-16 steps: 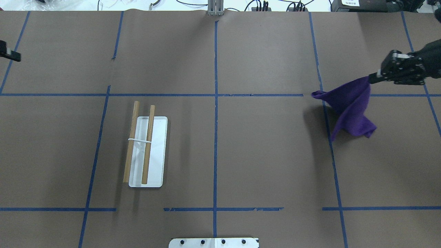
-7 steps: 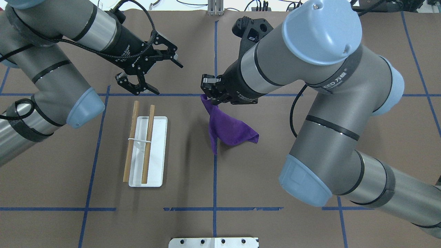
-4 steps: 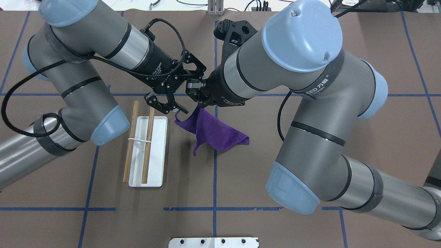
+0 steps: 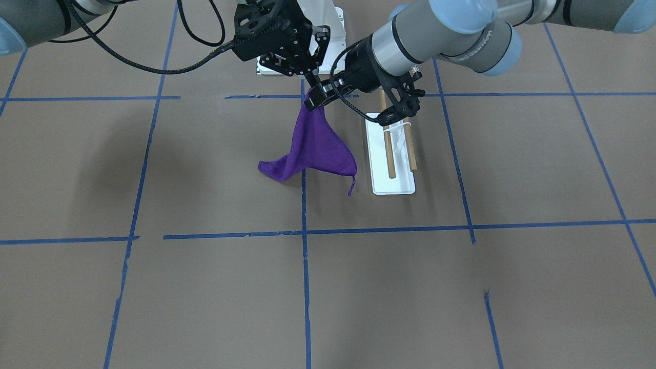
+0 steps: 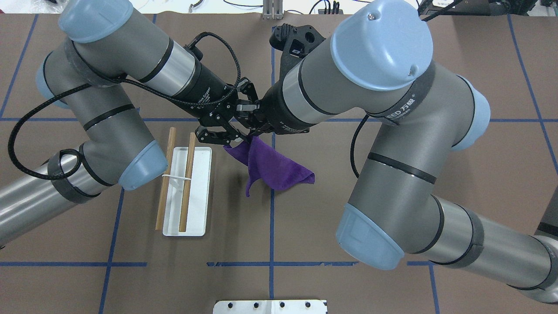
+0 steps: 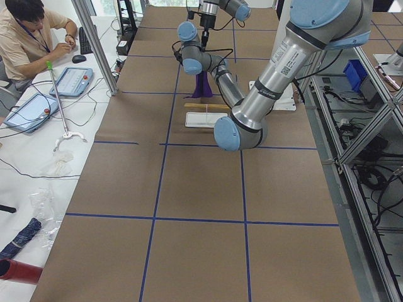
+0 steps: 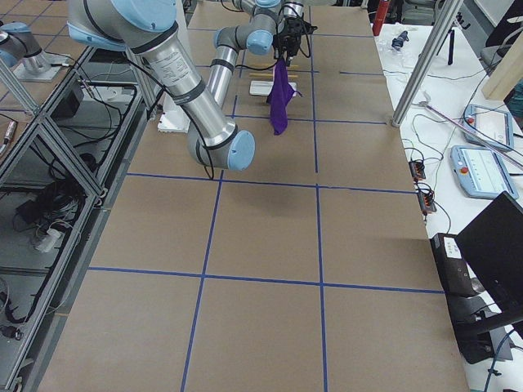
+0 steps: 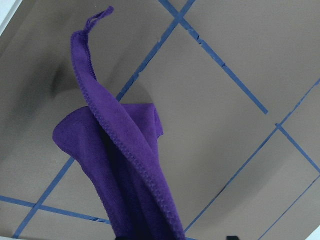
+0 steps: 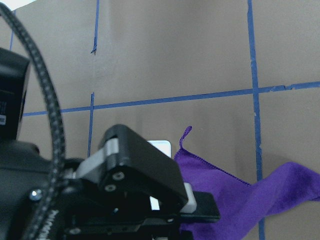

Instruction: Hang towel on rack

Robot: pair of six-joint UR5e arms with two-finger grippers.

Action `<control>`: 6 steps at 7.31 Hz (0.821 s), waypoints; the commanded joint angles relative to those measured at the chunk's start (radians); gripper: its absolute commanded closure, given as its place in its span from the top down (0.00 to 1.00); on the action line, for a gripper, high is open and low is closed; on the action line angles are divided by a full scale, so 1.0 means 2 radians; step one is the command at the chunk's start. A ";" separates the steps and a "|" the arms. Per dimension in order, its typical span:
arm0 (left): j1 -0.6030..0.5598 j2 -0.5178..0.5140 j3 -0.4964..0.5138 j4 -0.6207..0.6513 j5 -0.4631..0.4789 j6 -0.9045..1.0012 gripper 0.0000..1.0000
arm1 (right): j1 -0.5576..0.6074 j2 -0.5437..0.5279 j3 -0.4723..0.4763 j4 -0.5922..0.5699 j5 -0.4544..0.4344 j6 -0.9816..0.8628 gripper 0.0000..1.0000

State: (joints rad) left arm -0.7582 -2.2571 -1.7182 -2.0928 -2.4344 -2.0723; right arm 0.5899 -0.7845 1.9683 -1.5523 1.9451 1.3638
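The purple towel (image 5: pixel 274 168) hangs from one corner in my right gripper (image 5: pixel 252 134), which is shut on it, just right of the rack (image 5: pixel 198 209). In the front view the towel (image 4: pixel 315 148) drapes down beside the rack's white base (image 4: pixel 393 184), under the right gripper (image 4: pixel 310 88). My left gripper (image 4: pixel 352 108) is partly open and closing. Both of its fingertips (image 4: pixel 315 97) are at the towel's top. It also shows in the overhead view (image 5: pixel 237 124). The left wrist view shows the towel (image 8: pixel 125 170) close up.
A white bolted pedestal plate (image 5: pixel 270 307) sits at the robot's edge of the table. Blue tape lines cross the brown table cover (image 5: pixel 348 283). A seated operator (image 6: pixel 31 38) and tablets are off the far side. Both arms crowd the table's middle.
The right gripper has carried the towel from the table's right side to just beside the rack. The left arm has come in, and its open gripper has moved up to the towel's top.
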 commanded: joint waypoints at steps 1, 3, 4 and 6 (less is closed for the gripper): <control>0.000 0.001 -0.001 -0.001 0.000 0.002 0.00 | 0.000 0.000 0.001 0.000 0.000 0.000 0.00; 0.000 0.002 -0.002 0.000 0.000 0.001 0.00 | 0.000 -0.007 0.004 -0.001 -0.029 0.000 0.99; 0.000 0.005 -0.001 -0.001 0.000 0.004 0.00 | -0.004 -0.008 0.004 0.000 -0.039 0.000 1.00; -0.004 0.049 -0.039 -0.002 -0.002 0.095 0.00 | 0.000 -0.074 0.068 0.001 -0.036 -0.034 1.00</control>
State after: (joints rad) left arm -0.7601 -2.2145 -1.7463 -2.0964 -2.4352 -2.0059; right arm 0.5870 -0.8496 2.0277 -1.5521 1.8747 1.3443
